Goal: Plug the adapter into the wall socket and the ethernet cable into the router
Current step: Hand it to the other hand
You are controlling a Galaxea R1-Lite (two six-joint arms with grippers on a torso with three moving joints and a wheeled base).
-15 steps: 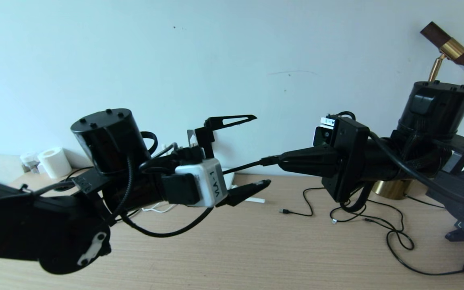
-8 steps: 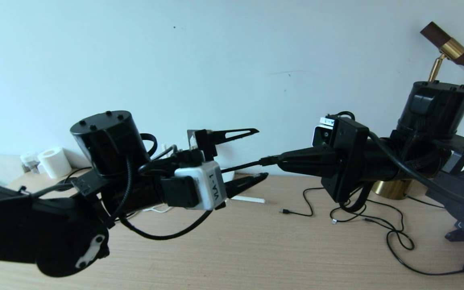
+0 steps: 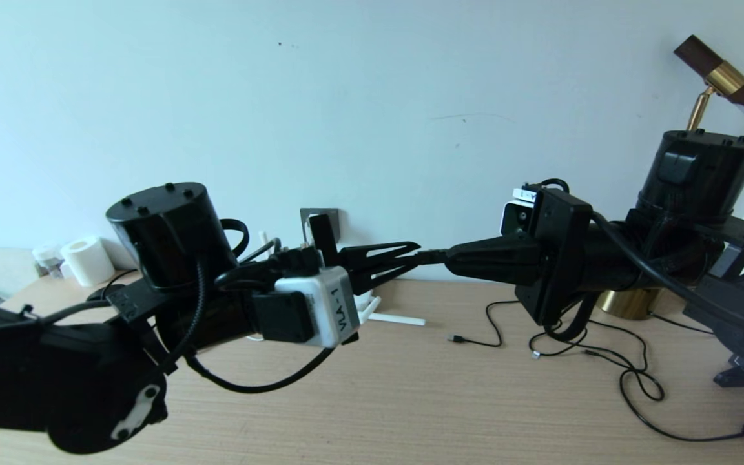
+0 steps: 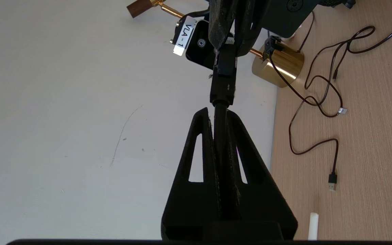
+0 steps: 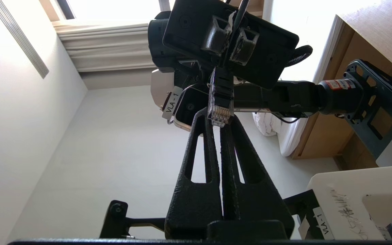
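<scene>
Wooden table (image 3: pixel 411 400) carries thin black cables (image 3: pixel 630 378), a brass lamp base (image 3: pixel 627 302)

Both arms reach in toward the middle, held up in the air. The left gripper (image 3: pixel 404 253) points right with its fingers pinched together. The right gripper (image 3: pixel 433 257) points left, fingers together too. Their tips meet.

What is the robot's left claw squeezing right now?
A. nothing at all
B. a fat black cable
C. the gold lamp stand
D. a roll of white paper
B. In the left wrist view the left gripper has its two fingers pressed onto the black ethernet cable, just behind its plug end; the head view shows the same grip up in the air, with the right gripper meeting it tip to tip.
</scene>
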